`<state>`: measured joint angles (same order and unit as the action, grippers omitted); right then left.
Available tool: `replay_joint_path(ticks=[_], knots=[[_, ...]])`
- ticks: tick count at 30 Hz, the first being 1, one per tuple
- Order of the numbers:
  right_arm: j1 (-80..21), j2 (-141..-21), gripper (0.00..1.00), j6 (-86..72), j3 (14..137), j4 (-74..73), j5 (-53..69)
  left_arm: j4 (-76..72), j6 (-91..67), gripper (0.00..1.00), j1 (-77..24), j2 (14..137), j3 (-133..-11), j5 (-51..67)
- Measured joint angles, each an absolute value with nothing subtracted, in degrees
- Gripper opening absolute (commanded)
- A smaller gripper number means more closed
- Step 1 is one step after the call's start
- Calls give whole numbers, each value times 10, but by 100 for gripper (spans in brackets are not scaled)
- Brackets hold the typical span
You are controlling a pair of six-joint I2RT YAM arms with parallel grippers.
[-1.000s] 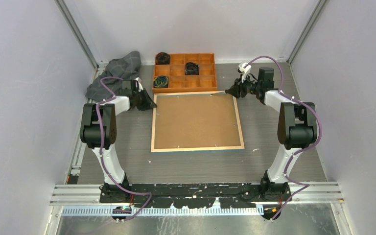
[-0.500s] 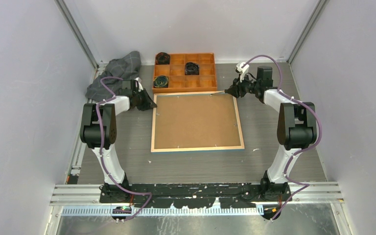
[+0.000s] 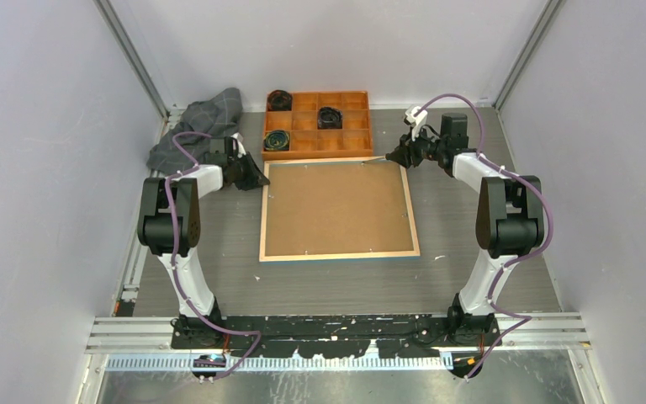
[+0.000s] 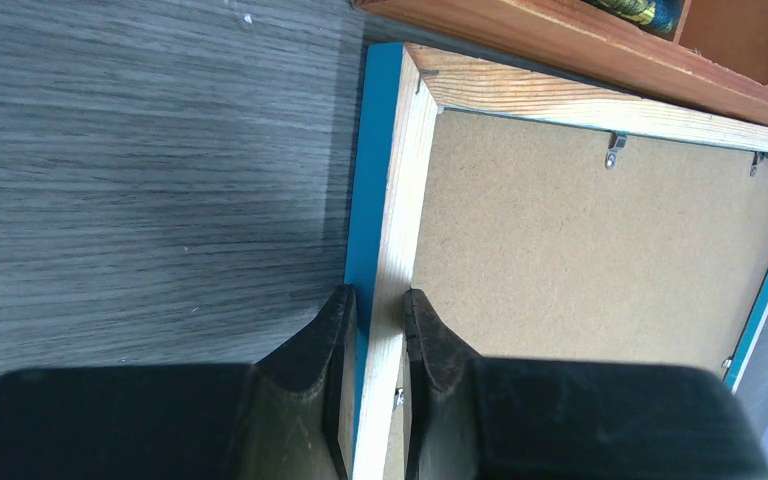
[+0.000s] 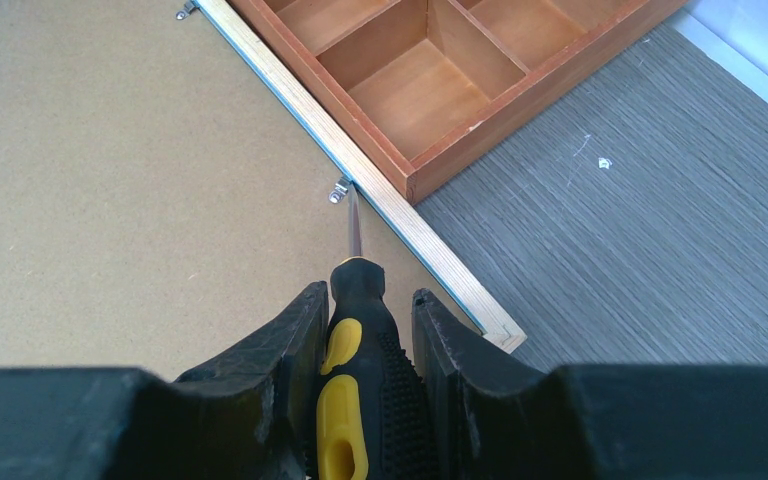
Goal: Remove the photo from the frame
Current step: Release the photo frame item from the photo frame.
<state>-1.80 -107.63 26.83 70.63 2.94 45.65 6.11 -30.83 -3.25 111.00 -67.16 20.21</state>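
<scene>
top view: the frame [image 3: 336,253] lies face down mid-table with the backing board [image 3: 336,210] in place, so the photo is hidden beneath and removal has hardly begun. left wrist: left gripper [image 4: 378,295] pinches the frame's left rail. right wrist: right gripper [image 5: 370,295] clamps a screwdriver [image 5: 352,335], tip at a far-edge clip [image 5: 339,190]. versus a second ago, only the right arm has shifted slightly.

We found the frame [image 3: 338,253] face down on the table [image 3: 336,282], the backing board [image 3: 336,206] inside it. The tray [image 3: 353,143] sat just behind its far edge, with the cloth [image 3: 193,126] left of the tray. The left gripper [image 4: 375,300] straddled the frame's left rim; the right gripper [image 3: 397,156], at the far right corner, held a screwdriver [image 5: 345,400] against 1 clip [image 5: 339,190].
</scene>
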Motion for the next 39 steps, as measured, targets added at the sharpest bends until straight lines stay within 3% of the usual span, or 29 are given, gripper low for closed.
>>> replay_joint_path(ticks=[39], knots=[[-22,-1073,1,253,707,25,447,66,-308,1,-32,1112,-675,204]])
